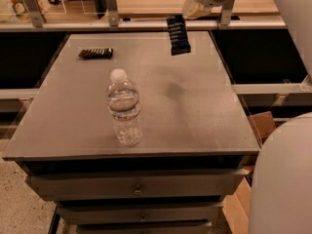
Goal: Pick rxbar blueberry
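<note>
The rxbar blueberry [178, 34], a dark navy wrapper with pale text lines, hangs upright in the air over the far right part of the grey table [195, 126]. My gripper [187, 12] is at the top of the view, just above the bar, shut on its upper end. The bar's faint shadow [173, 89] lies on the table below it.
A clear water bottle [125, 108] stands upright at mid-table, left of centre. A dark brown wrapped bar [96, 53] lies at the far left. Drawers [136, 186] sit under the tabletop. A cardboard box [263, 123] is at the right, and a railing [112, 4] runs behind.
</note>
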`<state>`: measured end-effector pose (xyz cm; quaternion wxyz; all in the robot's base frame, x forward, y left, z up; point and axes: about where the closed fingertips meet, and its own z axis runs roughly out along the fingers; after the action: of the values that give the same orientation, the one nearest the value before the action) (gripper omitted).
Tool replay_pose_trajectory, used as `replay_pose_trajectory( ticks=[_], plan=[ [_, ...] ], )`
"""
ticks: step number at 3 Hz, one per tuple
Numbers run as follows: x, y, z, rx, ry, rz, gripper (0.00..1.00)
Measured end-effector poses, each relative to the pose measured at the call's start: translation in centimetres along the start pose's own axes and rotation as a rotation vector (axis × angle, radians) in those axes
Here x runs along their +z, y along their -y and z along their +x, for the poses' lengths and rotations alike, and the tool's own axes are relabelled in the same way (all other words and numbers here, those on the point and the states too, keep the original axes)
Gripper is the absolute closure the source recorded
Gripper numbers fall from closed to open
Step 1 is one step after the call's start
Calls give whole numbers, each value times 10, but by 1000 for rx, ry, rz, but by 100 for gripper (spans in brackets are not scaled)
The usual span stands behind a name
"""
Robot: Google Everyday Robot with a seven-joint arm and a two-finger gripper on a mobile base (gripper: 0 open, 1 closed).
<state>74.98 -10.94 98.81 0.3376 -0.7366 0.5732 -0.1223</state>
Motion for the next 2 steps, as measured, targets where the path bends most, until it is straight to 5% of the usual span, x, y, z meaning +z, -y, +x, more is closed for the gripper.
replay_pose_trajectory(
  ticks=[2],
  plan=[
    [-21,-5,-20,-73,152,4,100]
  ],
)
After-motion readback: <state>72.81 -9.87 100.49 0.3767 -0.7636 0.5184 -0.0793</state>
